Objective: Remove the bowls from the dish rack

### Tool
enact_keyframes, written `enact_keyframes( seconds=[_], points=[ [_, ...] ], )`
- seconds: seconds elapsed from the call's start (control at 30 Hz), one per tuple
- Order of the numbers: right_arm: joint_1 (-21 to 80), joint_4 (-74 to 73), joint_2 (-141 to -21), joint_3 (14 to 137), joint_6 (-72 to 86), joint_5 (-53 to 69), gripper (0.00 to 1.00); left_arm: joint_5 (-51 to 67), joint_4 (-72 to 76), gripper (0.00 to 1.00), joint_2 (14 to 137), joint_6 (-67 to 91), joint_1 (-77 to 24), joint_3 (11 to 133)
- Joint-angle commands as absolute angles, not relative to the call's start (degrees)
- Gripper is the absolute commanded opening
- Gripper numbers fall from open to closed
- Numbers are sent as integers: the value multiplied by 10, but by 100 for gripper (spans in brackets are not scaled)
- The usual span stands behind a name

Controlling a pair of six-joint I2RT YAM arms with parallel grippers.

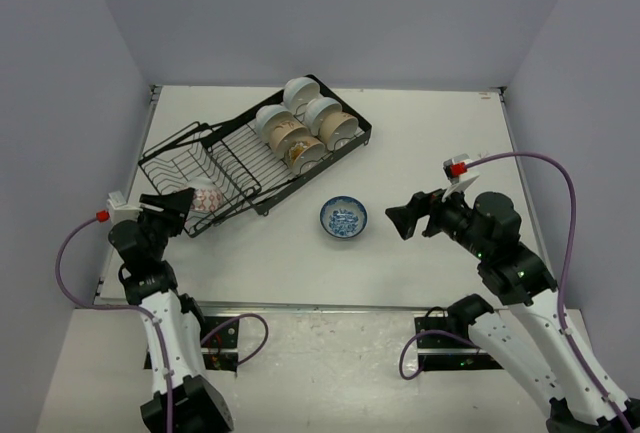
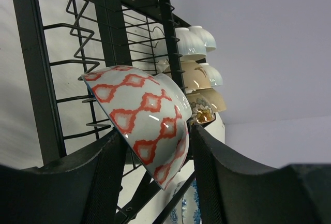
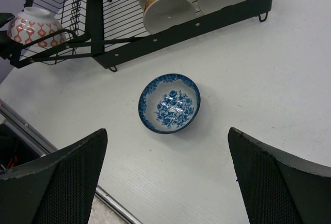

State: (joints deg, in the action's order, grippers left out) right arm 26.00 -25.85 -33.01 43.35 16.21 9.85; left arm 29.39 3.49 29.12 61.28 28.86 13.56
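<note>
The black wire dish rack (image 1: 232, 166) lies diagonally at mid table. Several white and tan bowls (image 1: 300, 125) stand on edge in its far right section; they also show in the right wrist view (image 3: 166, 8) and the left wrist view (image 2: 195, 74). My left gripper (image 1: 180, 209) is at the rack's near left end. Its fingers straddle the edge of the red-patterned bowl (image 2: 147, 118), which is tilted with its dome up (image 1: 205, 200). The blue-and-white bowl (image 1: 343, 218) sits upright on the table, off the rack. My right gripper (image 1: 402, 221) is open and empty, hovering right of it.
The table's near metal edge (image 3: 111, 206) runs well in front of the blue bowl (image 3: 169, 103). Grey walls close the table in on three sides. The rack's left section (image 2: 36, 79) holds only tines and the red-patterned bowl (image 3: 35, 27).
</note>
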Motion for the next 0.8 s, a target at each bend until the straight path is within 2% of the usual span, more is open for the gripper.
enact_keyframes(
  seconds=[0.0, 0.2, 0.3, 0.77],
  points=[
    [262, -250, -333, 442, 154, 105, 99, 301, 51, 53, 306, 626, 289, 123],
    [263, -250, -332, 442, 152, 104, 99, 299, 91, 52, 347, 640, 289, 120],
    [263, -250, -333, 445, 152, 104, 99, 299, 102, 46, 357, 646, 289, 123],
    [262, -243, -323, 448, 167, 121, 99, 296, 110, 47, 379, 641, 289, 129]
  ],
)
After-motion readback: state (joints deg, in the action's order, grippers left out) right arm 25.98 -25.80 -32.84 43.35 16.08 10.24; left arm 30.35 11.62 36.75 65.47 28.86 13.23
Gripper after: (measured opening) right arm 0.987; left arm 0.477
